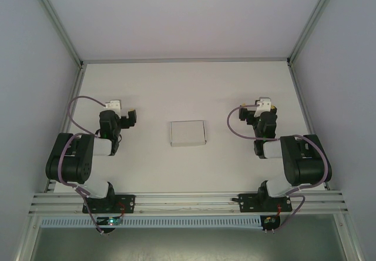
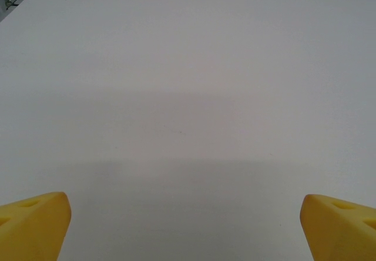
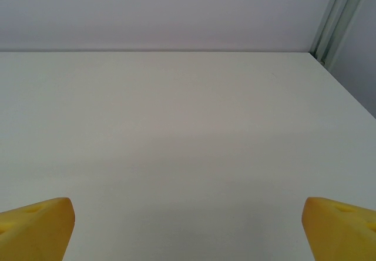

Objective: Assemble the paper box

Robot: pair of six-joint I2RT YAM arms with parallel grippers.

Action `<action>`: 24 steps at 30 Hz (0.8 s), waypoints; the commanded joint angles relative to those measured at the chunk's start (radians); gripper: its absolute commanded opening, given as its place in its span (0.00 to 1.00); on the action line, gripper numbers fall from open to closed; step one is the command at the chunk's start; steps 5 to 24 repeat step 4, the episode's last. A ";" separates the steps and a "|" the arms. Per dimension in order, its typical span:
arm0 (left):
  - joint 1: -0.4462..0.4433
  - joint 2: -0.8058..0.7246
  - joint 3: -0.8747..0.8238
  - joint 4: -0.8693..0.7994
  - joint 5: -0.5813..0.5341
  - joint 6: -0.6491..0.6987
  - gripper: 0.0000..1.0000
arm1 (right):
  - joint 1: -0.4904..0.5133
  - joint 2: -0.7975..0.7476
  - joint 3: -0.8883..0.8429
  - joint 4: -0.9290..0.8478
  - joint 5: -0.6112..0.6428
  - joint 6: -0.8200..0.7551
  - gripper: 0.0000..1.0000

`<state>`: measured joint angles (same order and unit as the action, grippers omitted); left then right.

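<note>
The paper box is a small white rectangular box with low raised sides, standing at the middle of the white table, between the two arms. My left gripper sits to its left and my right gripper to its right, both well apart from it. In the left wrist view the left gripper is open, its yellow fingertips far apart over bare table. The right gripper is open too, with yellow fingertips at the bottom corners and nothing between them.
Grey walls and aluminium posts enclose the table on three sides. A post stands at the far right corner in the right wrist view. A metal rail carrying both arm bases runs along the near edge.
</note>
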<state>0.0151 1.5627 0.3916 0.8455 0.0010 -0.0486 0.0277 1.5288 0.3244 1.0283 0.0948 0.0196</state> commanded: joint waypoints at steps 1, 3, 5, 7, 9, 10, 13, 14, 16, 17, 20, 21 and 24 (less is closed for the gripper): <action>0.003 -0.007 0.009 0.012 0.007 0.009 1.00 | -0.010 -0.009 0.003 0.007 -0.016 -0.008 0.99; 0.003 -0.007 0.010 0.013 0.007 0.010 1.00 | -0.010 -0.011 0.004 0.007 -0.017 -0.007 0.99; 0.003 -0.008 0.009 0.012 0.007 0.010 1.00 | -0.009 -0.011 0.001 0.008 -0.016 -0.007 0.99; 0.003 -0.008 0.009 0.012 0.007 0.010 1.00 | -0.009 -0.011 0.001 0.008 -0.016 -0.007 0.99; 0.003 -0.008 0.009 0.012 0.007 0.010 1.00 | -0.009 -0.011 0.001 0.008 -0.016 -0.007 0.99; 0.003 -0.008 0.009 0.012 0.007 0.010 1.00 | -0.009 -0.011 0.001 0.008 -0.016 -0.007 0.99; 0.003 -0.008 0.009 0.012 0.007 0.010 1.00 | -0.009 -0.011 0.001 0.008 -0.016 -0.007 0.99; 0.003 -0.008 0.009 0.012 0.007 0.010 1.00 | -0.009 -0.011 0.001 0.008 -0.016 -0.007 0.99; 0.003 -0.008 0.009 0.012 0.007 0.010 1.00 | -0.009 -0.011 0.001 0.008 -0.016 -0.007 0.99; 0.003 -0.008 0.009 0.012 0.007 0.010 1.00 | -0.009 -0.011 0.001 0.008 -0.016 -0.007 0.99; 0.003 -0.008 0.009 0.012 0.007 0.010 1.00 | -0.009 -0.011 0.001 0.008 -0.016 -0.007 0.99; 0.003 -0.008 0.009 0.012 0.007 0.010 1.00 | -0.009 -0.011 0.001 0.008 -0.016 -0.007 0.99; 0.003 -0.008 0.009 0.012 0.007 0.010 1.00 | -0.009 -0.011 0.001 0.008 -0.016 -0.007 0.99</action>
